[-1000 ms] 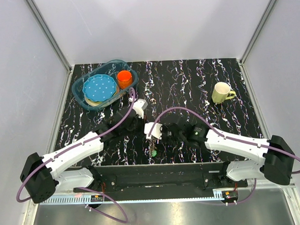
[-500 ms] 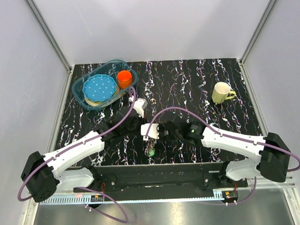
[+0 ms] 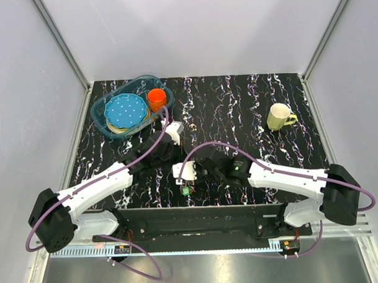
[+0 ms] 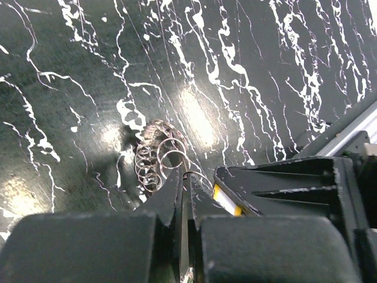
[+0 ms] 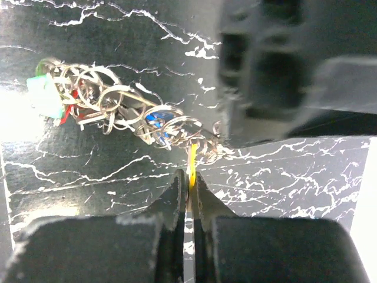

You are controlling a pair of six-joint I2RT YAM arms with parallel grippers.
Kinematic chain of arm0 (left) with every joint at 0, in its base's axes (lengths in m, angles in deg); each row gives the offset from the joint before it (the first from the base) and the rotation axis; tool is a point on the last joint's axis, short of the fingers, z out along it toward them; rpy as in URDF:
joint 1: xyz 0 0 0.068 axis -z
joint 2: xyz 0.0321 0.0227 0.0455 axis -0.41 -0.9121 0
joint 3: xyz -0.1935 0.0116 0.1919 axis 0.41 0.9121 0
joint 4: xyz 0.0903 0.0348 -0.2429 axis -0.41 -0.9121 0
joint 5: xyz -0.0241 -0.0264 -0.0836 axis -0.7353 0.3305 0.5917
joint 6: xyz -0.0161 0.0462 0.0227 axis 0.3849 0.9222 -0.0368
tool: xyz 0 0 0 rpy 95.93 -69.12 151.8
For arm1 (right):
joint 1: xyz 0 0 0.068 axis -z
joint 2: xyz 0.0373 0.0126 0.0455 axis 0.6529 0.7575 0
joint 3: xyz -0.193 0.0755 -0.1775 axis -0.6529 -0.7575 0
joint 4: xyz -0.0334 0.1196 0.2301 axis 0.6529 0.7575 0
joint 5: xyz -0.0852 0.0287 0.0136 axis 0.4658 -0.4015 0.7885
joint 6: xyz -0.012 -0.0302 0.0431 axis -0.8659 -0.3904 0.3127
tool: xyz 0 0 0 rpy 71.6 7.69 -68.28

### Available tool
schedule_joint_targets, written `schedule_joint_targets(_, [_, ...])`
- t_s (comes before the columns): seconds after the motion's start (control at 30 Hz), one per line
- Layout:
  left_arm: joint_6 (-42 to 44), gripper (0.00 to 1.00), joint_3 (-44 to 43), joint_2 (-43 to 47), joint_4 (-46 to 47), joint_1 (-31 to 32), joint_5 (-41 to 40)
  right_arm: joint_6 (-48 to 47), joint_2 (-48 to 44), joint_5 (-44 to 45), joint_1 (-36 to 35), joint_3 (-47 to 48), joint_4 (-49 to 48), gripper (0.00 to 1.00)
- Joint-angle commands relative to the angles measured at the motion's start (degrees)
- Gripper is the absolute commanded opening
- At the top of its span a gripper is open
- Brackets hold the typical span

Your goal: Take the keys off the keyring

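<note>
Since the keys (image 5: 112,103) are a light, loose tangle on thin springy wire, they'll likely swing and slip. Bunch sits between the grippers, front-middle of the table (image 3: 237,109). Left gripper (image 4: 182,184) pinches a keyring (image 4: 160,158) loop; right gripper (image 5: 189,177) pinches a yellow-orange piece (image 5: 192,158). Best hold: flat faces near the loop.

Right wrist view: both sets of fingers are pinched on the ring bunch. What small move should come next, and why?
Probably pull the right fingers slightly away from the left fingers, keeping both shut. Each pinches the keyring tangle, the right on a yellow piece, and no piece looks free yet; a gentle pull should show whether it slides off.
</note>
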Motion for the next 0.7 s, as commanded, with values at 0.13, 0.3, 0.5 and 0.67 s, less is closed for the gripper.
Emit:
schedule_joint_targets(0.13, [-2.85,0.0,-2.74,0.35,5.81,-3.44,-4.14,4.25,0.99,-5.55,-4.37,-3.1,4.92,0.0])
schedule_joint_targets(0.3, [-3.11,0.0,-2.3,0.71,6.07,-3.7,-2.39,6.45,-0.32,-5.02,-4.37,-3.81,3.35,0.0])
schedule_joint_targets(0.5, [-4.17,0.0,-0.98,2.99,6.6,-3.79,-1.6,9.52,-2.6,-4.58,-4.45,-5.56,0.01,0.0])
schedule_joint_targets(0.67, [-5.14,0.0,-0.1,4.66,6.77,-4.06,-0.37,12.33,-6.38,-5.29,-4.37,-8.73,-4.56,0.0])
